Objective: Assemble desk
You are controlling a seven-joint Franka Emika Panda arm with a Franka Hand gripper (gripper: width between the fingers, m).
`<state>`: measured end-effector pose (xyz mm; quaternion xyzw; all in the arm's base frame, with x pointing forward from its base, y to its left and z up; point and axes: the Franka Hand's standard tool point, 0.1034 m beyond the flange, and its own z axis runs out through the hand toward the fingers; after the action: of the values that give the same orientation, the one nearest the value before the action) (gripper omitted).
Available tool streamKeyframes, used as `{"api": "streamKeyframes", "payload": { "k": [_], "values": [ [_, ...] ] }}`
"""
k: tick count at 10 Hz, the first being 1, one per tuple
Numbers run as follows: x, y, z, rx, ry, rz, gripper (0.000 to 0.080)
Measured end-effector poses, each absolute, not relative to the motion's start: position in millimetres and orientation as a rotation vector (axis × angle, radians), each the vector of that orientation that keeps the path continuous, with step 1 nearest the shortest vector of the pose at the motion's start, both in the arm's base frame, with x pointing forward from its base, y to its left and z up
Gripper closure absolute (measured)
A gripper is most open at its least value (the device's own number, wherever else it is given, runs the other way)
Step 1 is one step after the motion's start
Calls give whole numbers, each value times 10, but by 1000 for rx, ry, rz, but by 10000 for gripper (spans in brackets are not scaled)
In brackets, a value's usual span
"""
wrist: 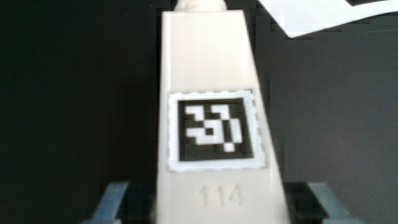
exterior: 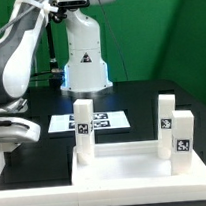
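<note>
Evidently the two-finger gripper [wrist: 214, 202] is clamped around a white plastic block leg [wrist: 214, 90] bearing a black-and-white square tag [wrist: 215, 125]. Three other tagged legs [exterior: 84, 128] stand upright along the white rectangular tray-like desk top [exterior: 137, 174], near its edges.

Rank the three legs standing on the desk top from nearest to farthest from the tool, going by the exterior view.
The tool is at the exterior view's left edge.
1. Lone leg, on the left part of the desk top, nearest.
2. Rear right leg, toward the exterior view's right.
3. Front right leg, outermost on the right, farthest, though only slightly beyond the rear one.
</note>
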<state>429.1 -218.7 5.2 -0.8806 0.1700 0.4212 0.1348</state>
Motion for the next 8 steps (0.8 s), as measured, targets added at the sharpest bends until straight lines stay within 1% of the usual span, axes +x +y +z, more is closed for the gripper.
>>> {"api": "streamKeyframes", "payload": {
  "k": [5,6,8],
  "values": [
    [4291,-2188,52,-2552,493,1220,509],
    [4309,-2182,80,-2554,486,1224,509],
    [4649,-2090,606,-2622,411,1154,509]
  ]
}}
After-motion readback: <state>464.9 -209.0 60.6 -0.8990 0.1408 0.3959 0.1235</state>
